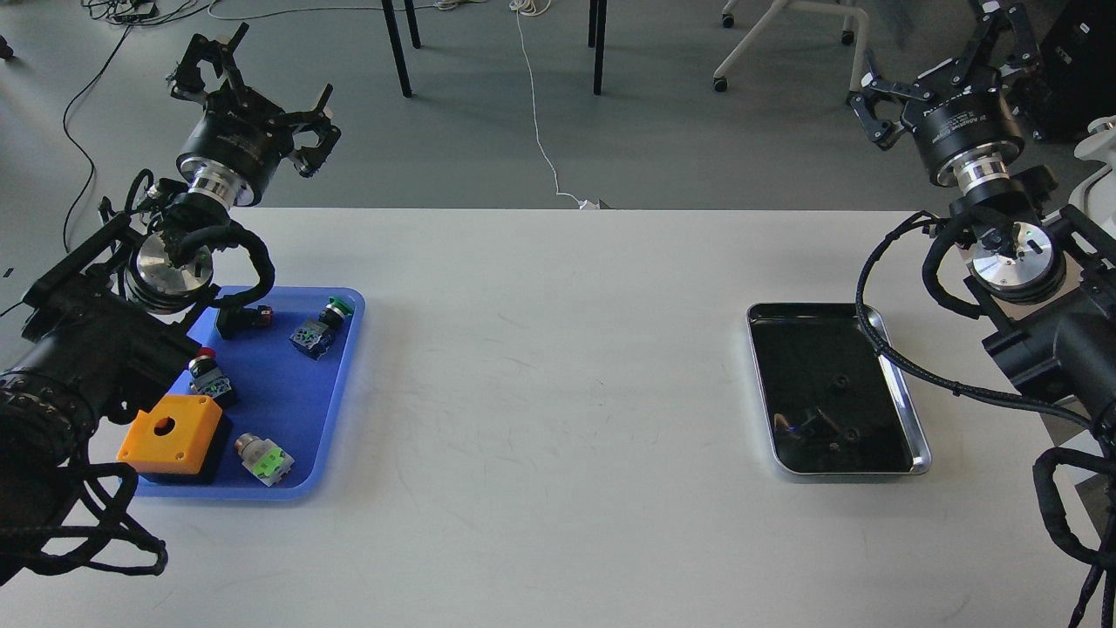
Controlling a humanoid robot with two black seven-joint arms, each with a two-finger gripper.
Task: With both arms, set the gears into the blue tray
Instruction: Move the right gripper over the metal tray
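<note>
Near edge: our two arms enter from the lower corners, thick links and cable looms only; no fingers down here.
Blue tray: on the table at our left, its long axis running away from us. It carries an orange box, red-capped and green-capped push-buttons, and a grey-green part; we see no gear in it.
Silver tray: on the table at our right, well apart from the blue tray, long axis also running away from us.
Gears: two tiny dark wheels on the silver tray's dark floor, one toward the near end, the other about mid-tray. They are small and low in contrast, so we cannot tell teeth.
Right gripper: raised beyond the table's far edge, fingers spread, carrying nothing.
Left gripper: raised past the far-left corner, fingers splayed apart, nothing held.
Deciding relation: the gears lie toward us and slightly inboard of the right gripper, far across the table from the left one. We judge the right arm is much nearer for the pickup.
</note>
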